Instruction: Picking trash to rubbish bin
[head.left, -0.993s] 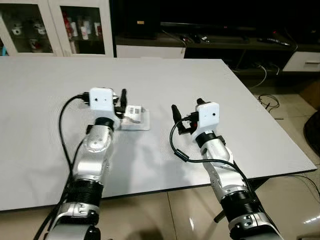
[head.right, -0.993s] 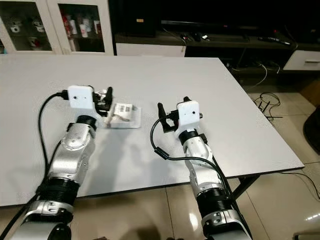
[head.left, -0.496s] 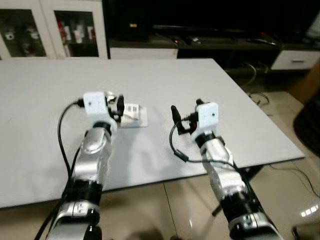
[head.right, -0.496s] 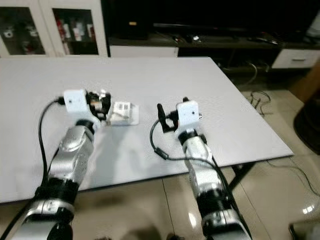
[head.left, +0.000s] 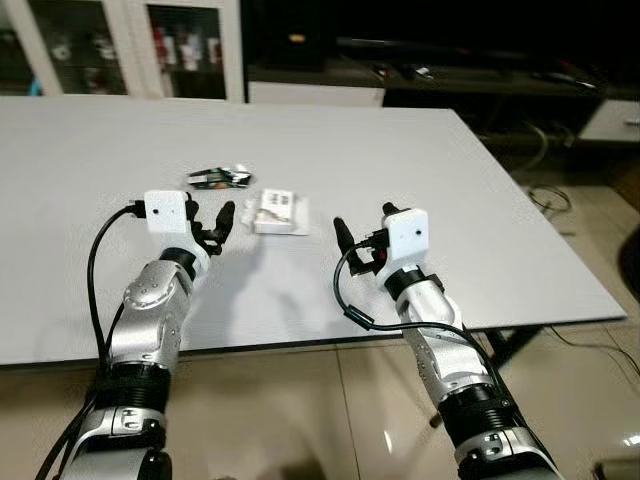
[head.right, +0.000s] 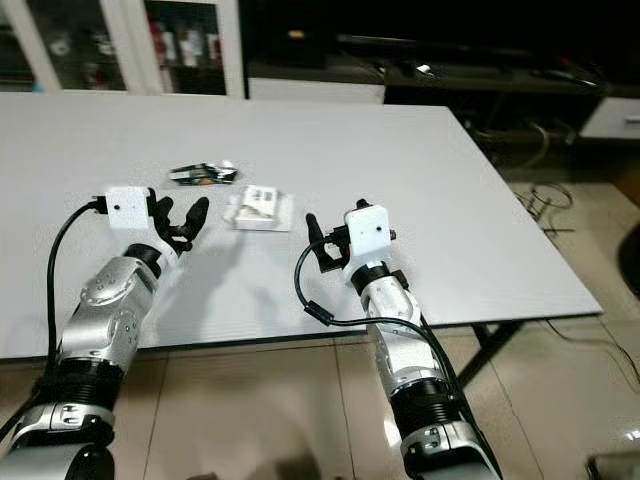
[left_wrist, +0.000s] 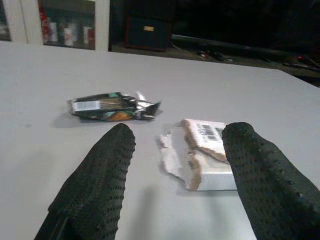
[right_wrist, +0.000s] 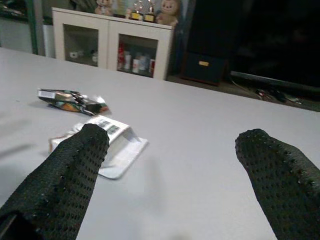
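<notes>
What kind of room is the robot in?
Probably a living or dining room in a home: a big grey table, a white glass-door cabinet with teddy bears on top, and a dark low media shelf with cables.

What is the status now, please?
Left gripper open, short of torn white package. Right gripper open, idle over table. Crumpled wrapper lies beyond. Nothing in the way.

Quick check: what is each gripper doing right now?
Left gripper: open, empty, short of the torn box.
Right gripper: open, empty, above the table.
</notes>
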